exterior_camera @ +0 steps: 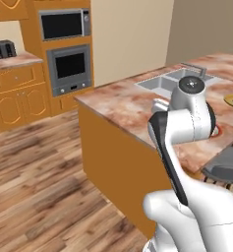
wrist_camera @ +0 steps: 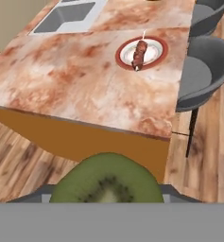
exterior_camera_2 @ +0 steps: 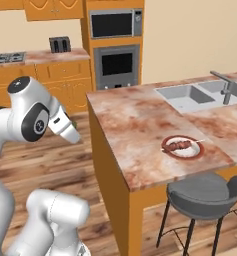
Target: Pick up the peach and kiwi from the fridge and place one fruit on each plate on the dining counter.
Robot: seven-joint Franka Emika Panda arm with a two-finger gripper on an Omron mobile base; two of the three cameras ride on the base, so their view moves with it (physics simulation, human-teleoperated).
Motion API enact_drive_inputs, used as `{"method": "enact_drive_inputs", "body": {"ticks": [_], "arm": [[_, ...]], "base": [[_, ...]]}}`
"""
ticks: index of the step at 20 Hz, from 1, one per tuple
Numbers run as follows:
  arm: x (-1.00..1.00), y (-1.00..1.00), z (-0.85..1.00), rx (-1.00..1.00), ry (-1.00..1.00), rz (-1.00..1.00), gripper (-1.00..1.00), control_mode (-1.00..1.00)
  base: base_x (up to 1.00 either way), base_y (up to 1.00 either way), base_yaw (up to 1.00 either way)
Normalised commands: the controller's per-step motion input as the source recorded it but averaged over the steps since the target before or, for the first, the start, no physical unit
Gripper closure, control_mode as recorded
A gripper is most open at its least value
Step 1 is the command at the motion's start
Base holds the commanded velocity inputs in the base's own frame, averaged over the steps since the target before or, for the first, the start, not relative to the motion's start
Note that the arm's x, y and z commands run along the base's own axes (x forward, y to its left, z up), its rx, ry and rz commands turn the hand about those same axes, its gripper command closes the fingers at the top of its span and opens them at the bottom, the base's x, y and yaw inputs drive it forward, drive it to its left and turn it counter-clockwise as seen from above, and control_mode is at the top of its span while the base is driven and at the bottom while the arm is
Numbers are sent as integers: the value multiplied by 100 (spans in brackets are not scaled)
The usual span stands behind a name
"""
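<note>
Gripper (wrist_camera: 107, 201) clamped on kiwi (wrist_camera: 107, 182), bottom centre of hand view. Judged light, soft, slightly slick; grip across the middle, gently. Red-rimmed plate (wrist_camera: 125, 47) sits upper right on counter (wrist_camera: 71, 85).

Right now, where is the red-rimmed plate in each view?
Left base view: red-rimmed plate, a sliver at mid right, peeking from behind the arm.
Right base view: plate right of centre, near the counter's front edge.
Hand view: plate upper right of centre.
Shared landmark: the grey sink.

White arm (exterior_camera_2: 30, 112) bent at elbow, gripper (wrist_camera: 107, 198) clamped on kiwi (wrist_camera: 107, 182)
</note>
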Motion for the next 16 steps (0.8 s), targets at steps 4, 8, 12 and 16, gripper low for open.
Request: {"method": "enact_drive_inputs", "body": {"ticks": [4, 8, 12, 16], "arm": [[0, 0, 0, 0, 0, 0, 100, 100], [0, 0, 0, 0, 0, 0, 100, 100], [0, 0, 0, 0, 0, 0, 100, 100], [0, 0, 0, 0, 0, 0, 100, 100]], "base": [[-45, -76, 0], [-52, -77, 0], [-26, -76, 0], [0, -75, 0]]}}
